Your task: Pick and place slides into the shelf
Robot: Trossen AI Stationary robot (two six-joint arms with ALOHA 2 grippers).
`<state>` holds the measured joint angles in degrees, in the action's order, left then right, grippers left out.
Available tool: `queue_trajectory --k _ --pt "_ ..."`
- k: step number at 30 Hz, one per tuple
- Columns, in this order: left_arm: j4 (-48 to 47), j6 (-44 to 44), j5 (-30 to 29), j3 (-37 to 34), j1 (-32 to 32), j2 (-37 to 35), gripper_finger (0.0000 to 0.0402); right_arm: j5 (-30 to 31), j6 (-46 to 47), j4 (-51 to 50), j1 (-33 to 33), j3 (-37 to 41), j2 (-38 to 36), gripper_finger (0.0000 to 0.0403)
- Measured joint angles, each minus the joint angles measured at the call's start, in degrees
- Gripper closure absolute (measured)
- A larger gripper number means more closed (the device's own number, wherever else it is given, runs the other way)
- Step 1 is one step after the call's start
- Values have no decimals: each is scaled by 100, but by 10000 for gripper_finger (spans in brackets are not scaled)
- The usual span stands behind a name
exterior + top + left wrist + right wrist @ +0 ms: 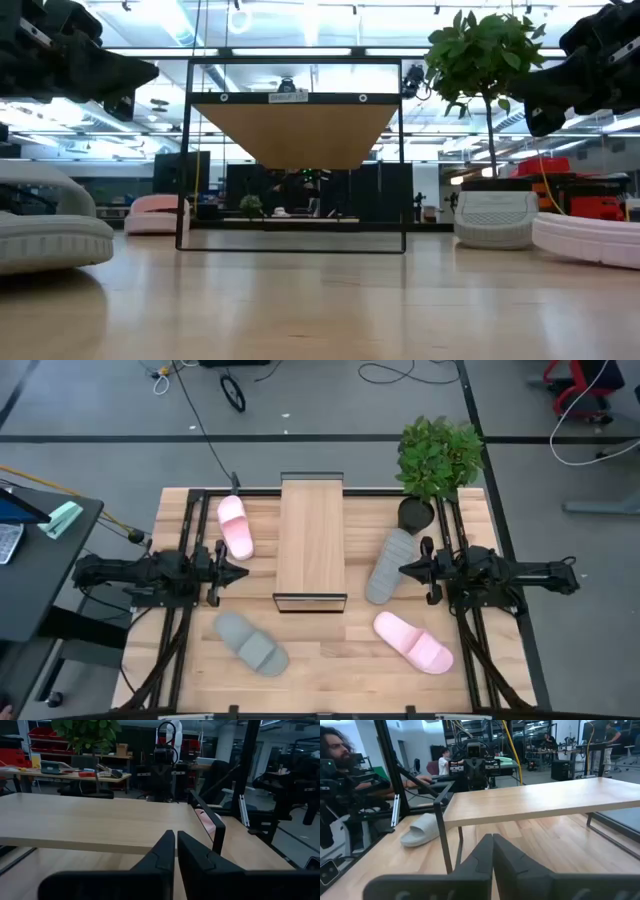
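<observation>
Four slides around shelf, none shelved.

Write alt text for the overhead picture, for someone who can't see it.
Seen from above, a wooden table holds a low shelf at its centre with four slides scattered around it: a pink slide and a grey slide on the left, a grey slide and a pink slide on the right. The left gripper and right gripper flank the shelf, both shut and empty, beside a potted plant.

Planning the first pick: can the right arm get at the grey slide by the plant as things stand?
Probably yes: the grey slide lies just in front of the right hand, on the shelf's near side, with nothing between; the hand is shut and must open first.
</observation>
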<state>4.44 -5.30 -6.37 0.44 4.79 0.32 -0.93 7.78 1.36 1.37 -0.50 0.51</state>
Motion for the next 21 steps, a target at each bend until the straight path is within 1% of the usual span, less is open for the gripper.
queue_trajectory --k 9,17,21 --pt "0 2 0 1 0 2 365 0 1 -1 0 1 0 389" --pt "0 0 0 1 1 0 377 -1 1 -1 0 0 -1 389" --pt "-1 0 0 1 -1 2 376 -2 1 -1 0 1 -2 389"
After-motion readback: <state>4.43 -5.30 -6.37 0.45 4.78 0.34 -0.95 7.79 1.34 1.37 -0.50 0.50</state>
